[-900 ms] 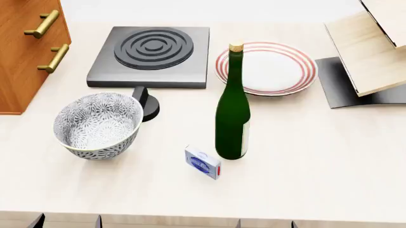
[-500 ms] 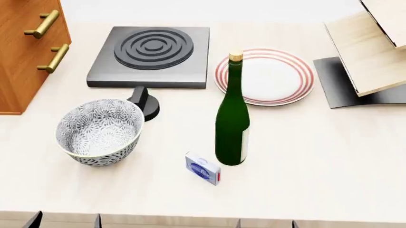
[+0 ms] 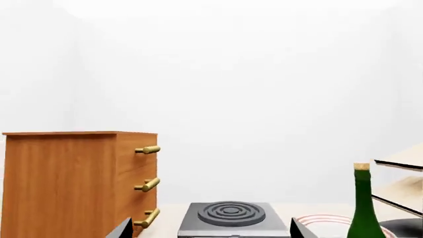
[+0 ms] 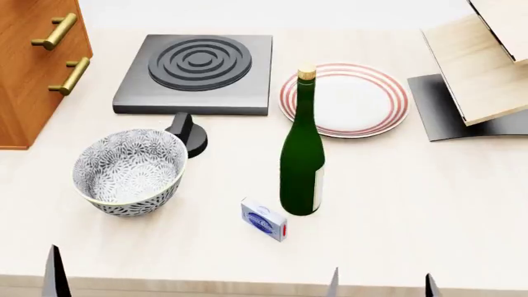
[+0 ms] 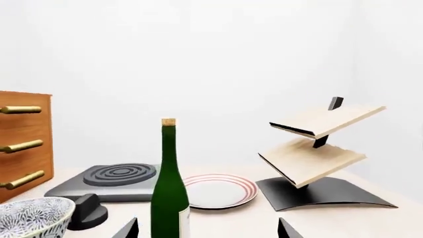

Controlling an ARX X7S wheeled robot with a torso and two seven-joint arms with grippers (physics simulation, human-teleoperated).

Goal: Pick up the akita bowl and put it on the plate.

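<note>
The akita bowl (image 4: 128, 171) sits upright at the lower left of the head view on the pale surface (image 4: 412, 204), in the same spot as 0.5 s ago, while dark fingertips now rise higher along the bottom edge than they did then. That suggests both arms are lifting toward the work area and the reach is only beginning; nothing touches the bowl yet.

The left gripper (image 4: 56, 281) shows 1 tip at the lower left, and the right gripper (image 4: 381, 286) shows 2 tips at the lower right. In both wrist views the fingers stand well apart with nothing between them, so both are released.

The bowl is deep and round, white with a dense grey-black floral pattern inside and out and a pale rim. A black knob (image 4: 190, 133) stands just beside its far edge. The plate (image 4: 344, 99), white with red rings, lies at the upper centre-right, behind a green wine bottle (image 4: 303, 162) that stands between bowl and plate.
</note>
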